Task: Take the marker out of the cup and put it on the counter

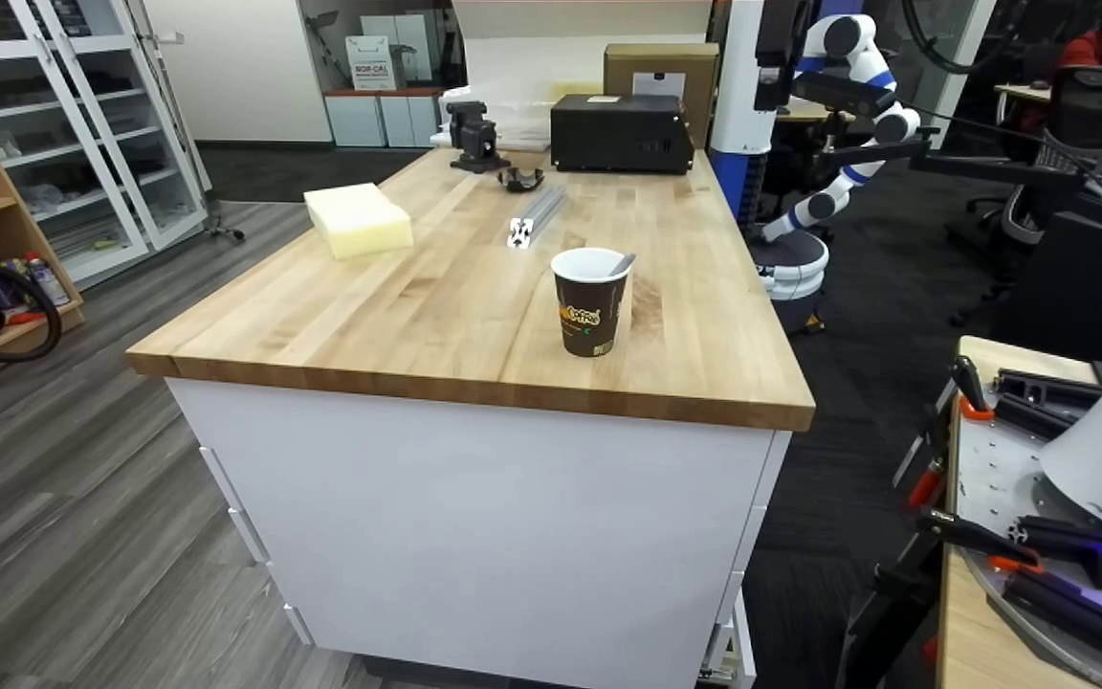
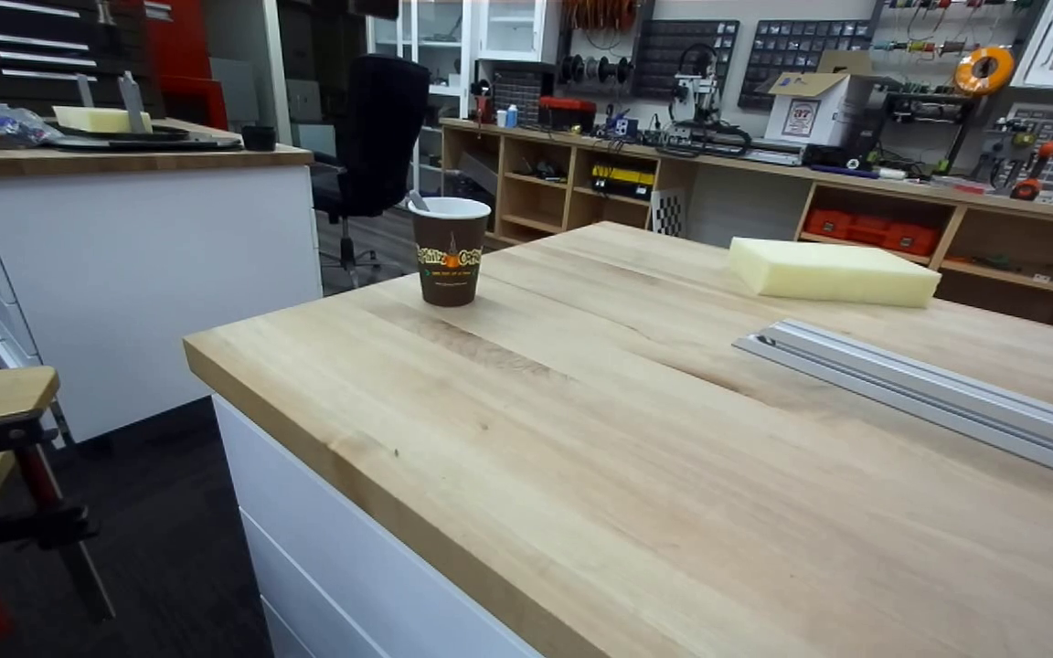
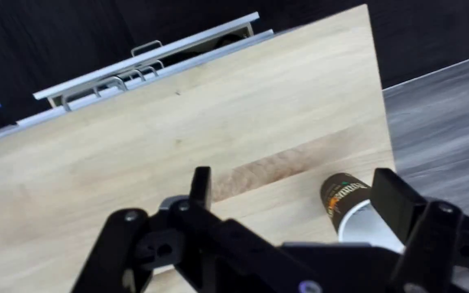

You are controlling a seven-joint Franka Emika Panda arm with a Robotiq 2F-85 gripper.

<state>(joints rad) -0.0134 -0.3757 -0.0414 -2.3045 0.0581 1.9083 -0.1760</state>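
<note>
The dark brown paper cup with a white rim stands upright near the counter's near edge in an exterior view. It also shows in an exterior view and in the wrist view. The marker leans inside it; only its greyish end sticks out over the rim, also in an exterior view. In the wrist view the marker is hidden. The counter has a light butcher-block top. My gripper is open with nothing between its fingers. Its right finger overlaps the cup in the wrist view. An exterior view shows it.
A pale yellow foam block and a silvery aluminium bar lie on the counter behind the cup. A black box and a black mount stand farther back. A drawer sticks out from the counter's side.
</note>
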